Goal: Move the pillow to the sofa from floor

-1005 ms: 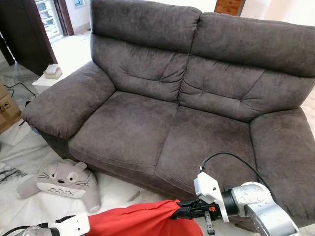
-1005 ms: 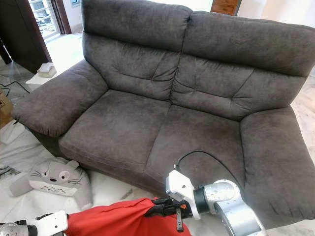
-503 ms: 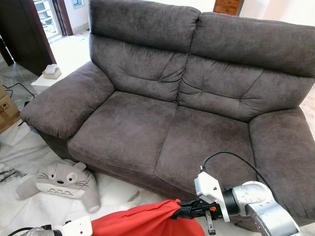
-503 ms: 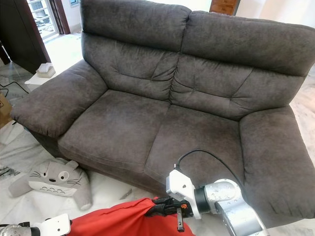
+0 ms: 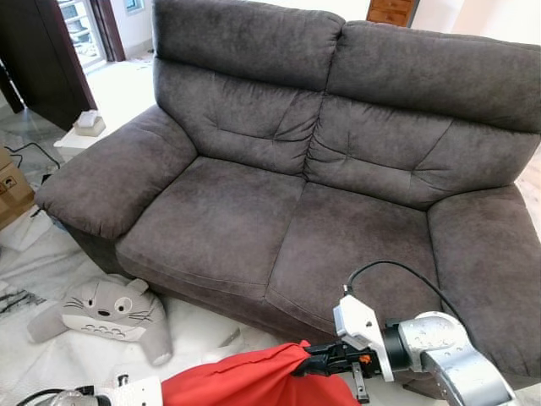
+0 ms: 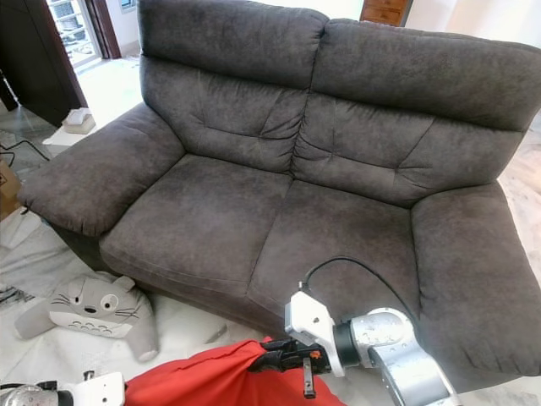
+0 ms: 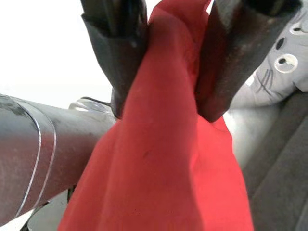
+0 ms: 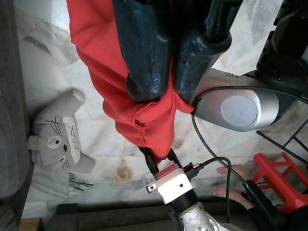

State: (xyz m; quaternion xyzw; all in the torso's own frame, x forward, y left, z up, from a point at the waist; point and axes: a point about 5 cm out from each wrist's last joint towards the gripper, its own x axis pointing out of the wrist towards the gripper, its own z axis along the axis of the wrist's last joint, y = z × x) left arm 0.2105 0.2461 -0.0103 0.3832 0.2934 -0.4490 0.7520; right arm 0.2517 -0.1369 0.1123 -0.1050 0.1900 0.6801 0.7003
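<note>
A red pillow (image 5: 245,381) hangs at the bottom of the eye views, just in front of the dark grey sofa (image 5: 254,211). My right gripper (image 5: 308,364) is shut on the pillow's right corner, and the right wrist view shows red cloth pinched between its fingers (image 8: 144,53). My left gripper (image 7: 163,103) is shut on the other end, with red fabric bunched between its two black fingers (image 7: 118,53). The left wrist (image 5: 131,393) sits low at the bottom edge. A grey cat-faced plush pillow (image 5: 106,311) lies on the floor by the sofa's left front corner.
A cardboard box (image 5: 13,190) and a low white table with a tissue box (image 5: 87,127) stand left of the sofa, near a dark door (image 5: 42,59). White marble tile covers the floor. In the right wrist view, a person's foot (image 8: 226,192) and a red stool (image 8: 274,183) are behind me.
The camera has wobbled slightly. My left wrist has moved a little toward the bottom edge. Both grippers keep their hold on the red pillow.
</note>
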